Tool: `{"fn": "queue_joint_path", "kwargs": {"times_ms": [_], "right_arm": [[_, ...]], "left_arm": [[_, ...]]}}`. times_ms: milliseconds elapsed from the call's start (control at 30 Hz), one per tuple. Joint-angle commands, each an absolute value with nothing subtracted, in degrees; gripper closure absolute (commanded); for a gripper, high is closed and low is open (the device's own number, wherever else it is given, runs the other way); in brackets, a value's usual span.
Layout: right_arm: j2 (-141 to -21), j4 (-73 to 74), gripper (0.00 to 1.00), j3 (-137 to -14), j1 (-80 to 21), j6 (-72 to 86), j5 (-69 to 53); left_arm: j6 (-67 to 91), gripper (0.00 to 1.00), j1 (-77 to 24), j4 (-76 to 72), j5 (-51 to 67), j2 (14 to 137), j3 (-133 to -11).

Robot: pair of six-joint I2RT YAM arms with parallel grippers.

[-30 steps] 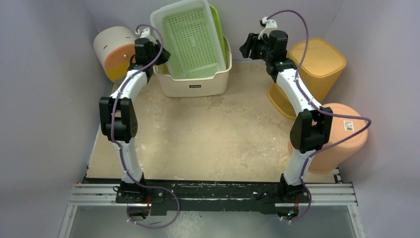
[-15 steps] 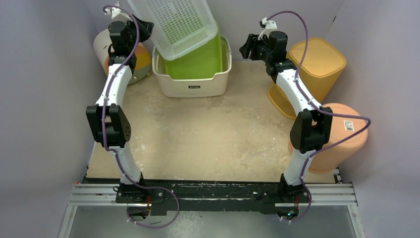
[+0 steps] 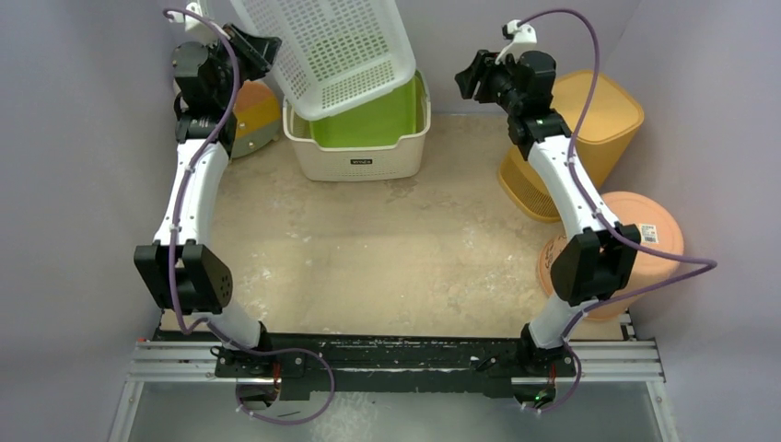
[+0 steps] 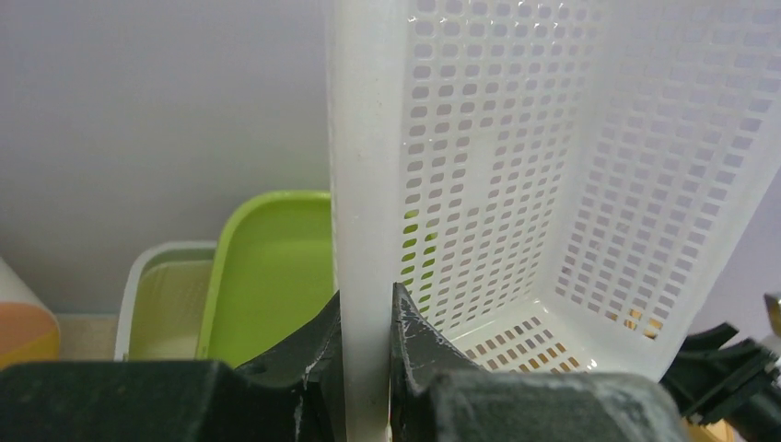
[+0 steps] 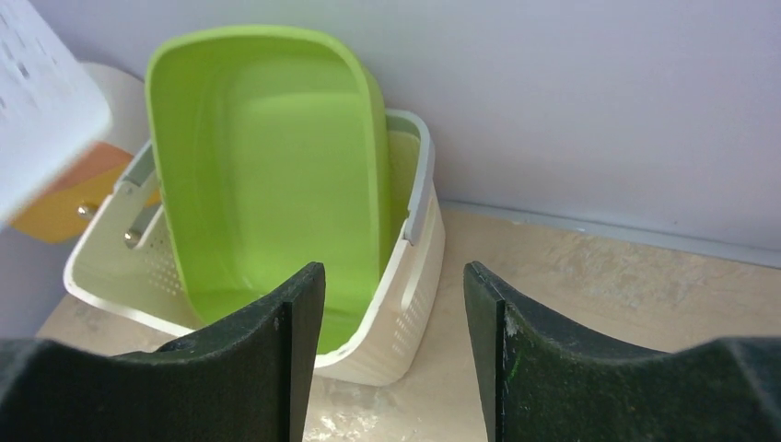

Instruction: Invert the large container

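A white perforated basket point(image 3: 322, 51) hangs tilted in the air over the back of the table. My left gripper point(image 3: 250, 46) is shut on its rim; in the left wrist view the gripper point(image 4: 367, 318) pinches the white rim point(image 4: 364, 184) between both fingers. Below it a cream container point(image 3: 359, 161) stands against the back wall with a green tub point(image 3: 373, 120) leaning inside. My right gripper point(image 3: 470, 75) is open and empty, up in the air right of the cream container. In the right wrist view the gripper point(image 5: 394, 304) frames the container's right wall point(image 5: 419, 249) and the green tub point(image 5: 267, 157).
A cream and orange round bin point(image 3: 249, 106) lies at the back left. A yellow bin point(image 3: 589, 110) stands at the back right with mesh in its side. A peach bin point(image 3: 645, 249) sits at the right edge. Grey walls close in three sides.
My left arm has lifted the white basket up and to the left, out of the cream container, baring the green tub. My right arm has risen a little and shifted right.
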State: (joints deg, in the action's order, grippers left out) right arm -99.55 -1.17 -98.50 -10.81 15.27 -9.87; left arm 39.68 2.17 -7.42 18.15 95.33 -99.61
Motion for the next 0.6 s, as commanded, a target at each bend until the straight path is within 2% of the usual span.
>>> {"fn": "queue_joint_path", "kwargs": {"times_ms": [0, 133, 333, 567], "right_arm": [[-93.14, -2.03, 0.41, -98.97, -10.52, 16.17, -6.49], [-89.92, 0.34, 0.38, -98.79, -10.52, 16.85, -4.18], [-84.65, 3.88, 0.37, -98.61, -10.5, 18.93, 0.51], [-80.59, 8.36, 0.37, -100.3, -10.52, 24.08, -0.39]], "left_arm": [[36.93, 1.0, 2.08, -3.5, 22.91, 87.17, -97.94], [31.74, 1.0, 0.2, 5.99, 23.05, 79.25, -96.3], [31.05, 1.0, -3.88, 10.59, 17.61, 67.81, -86.22], [21.93, 1.0, -11.42, 26.2, 6.07, 62.26, -81.78]]}}
